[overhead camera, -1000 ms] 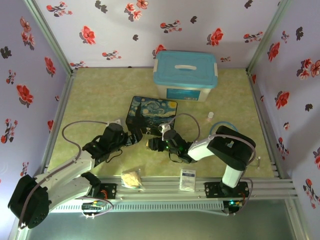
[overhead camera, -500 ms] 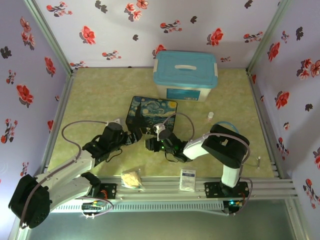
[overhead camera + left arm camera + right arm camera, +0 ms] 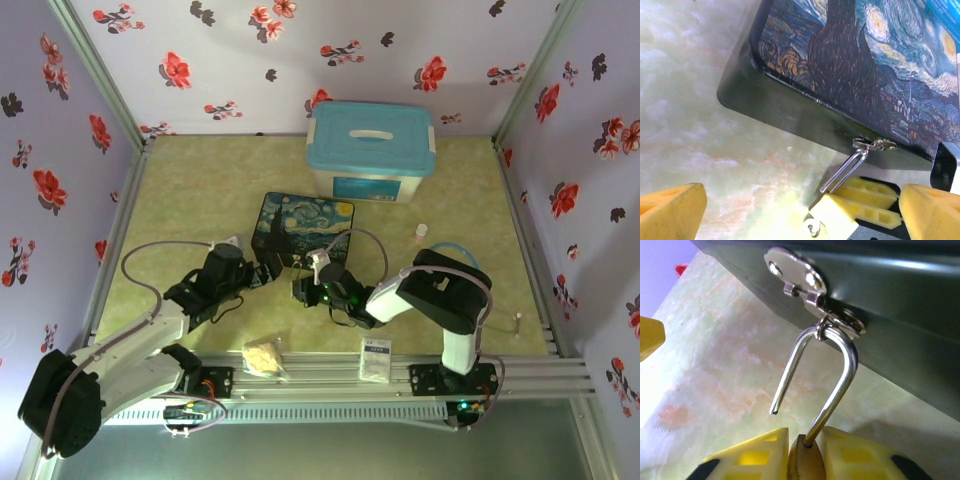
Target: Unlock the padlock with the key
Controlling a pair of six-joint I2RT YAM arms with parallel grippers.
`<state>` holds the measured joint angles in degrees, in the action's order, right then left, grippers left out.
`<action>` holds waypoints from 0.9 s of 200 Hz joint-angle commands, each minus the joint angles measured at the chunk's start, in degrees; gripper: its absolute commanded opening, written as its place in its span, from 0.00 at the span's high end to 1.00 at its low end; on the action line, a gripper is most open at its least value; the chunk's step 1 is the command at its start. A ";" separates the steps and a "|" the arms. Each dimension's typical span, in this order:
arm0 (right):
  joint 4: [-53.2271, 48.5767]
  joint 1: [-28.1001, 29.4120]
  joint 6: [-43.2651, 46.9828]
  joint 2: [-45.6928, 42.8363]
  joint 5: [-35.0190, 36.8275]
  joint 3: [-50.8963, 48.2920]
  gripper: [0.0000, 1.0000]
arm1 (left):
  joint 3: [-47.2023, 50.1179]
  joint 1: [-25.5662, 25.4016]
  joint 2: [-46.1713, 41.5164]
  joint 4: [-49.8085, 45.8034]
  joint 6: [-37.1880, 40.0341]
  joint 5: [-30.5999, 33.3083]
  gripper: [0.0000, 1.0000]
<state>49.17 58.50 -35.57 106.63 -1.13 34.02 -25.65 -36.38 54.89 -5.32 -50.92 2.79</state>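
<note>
- right gripper [image 3: 805, 437], from its own wrist camera: i have the two yellow fingers [image 3: 755, 457] closed tight on the brass body of the padlock [image 3: 804, 462], which sits wedged between their tips.
- the shackle [image 3: 842, 380] rises from between those fingertips. one leg is seated in the body. the other ends free in the air above one fingertip, clear of the body.
- beyond the fingertips, the bend of the shackle is hooked through the hasp [image 3: 805, 282] on the dark side wall of the tin [image 3: 920, 315]. the lock hangs from the tin while the fingers grip it.
- left gripper [image 3: 802, 202], from its wrist camera: jaws spread wide, one orange finger [image 3: 670, 212] at each lower corner of the view, holding nothing.
- between the left fingers i can see the right gripper's yellow fingers, with the shackle slanting up from them to the hasp. the tin's painted lid lies beyond the fingertips.
- a small silver ring [image 3: 812, 228] shows at the end of the right fingers nearest the left wrist camera. i cannot tell what it is.
- from overhead, the two grippers meet nose to nose at the tin's near edge, the left one just beside the right, the right one low over the pale green table [image 3: 700, 115], the left one higher.
</note>
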 commanded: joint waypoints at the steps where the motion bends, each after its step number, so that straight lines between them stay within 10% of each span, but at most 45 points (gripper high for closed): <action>1: 2.90 -0.67 -2.98 2.08 -1.03 -2.71 0.80 | -2.34 1.21 -0.06 0.98 2.64 1.23 0.02; 94: 20.41 -2.51 -17.86 7.39 -0.27 -7.42 0.91 | -17.31 7.89 23.82 13.06 21.37 4.75 0.03; 180: 30.20 -1.20 -28.41 13.95 7.02 -7.99 0.93 | -20.93 7.84 34.01 12.05 27.81 6.26 0.24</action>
<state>83.13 56.14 -60.47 117.67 2.02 26.39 -45.89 -28.82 87.48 5.61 -26.44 7.79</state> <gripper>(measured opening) 0.141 0.795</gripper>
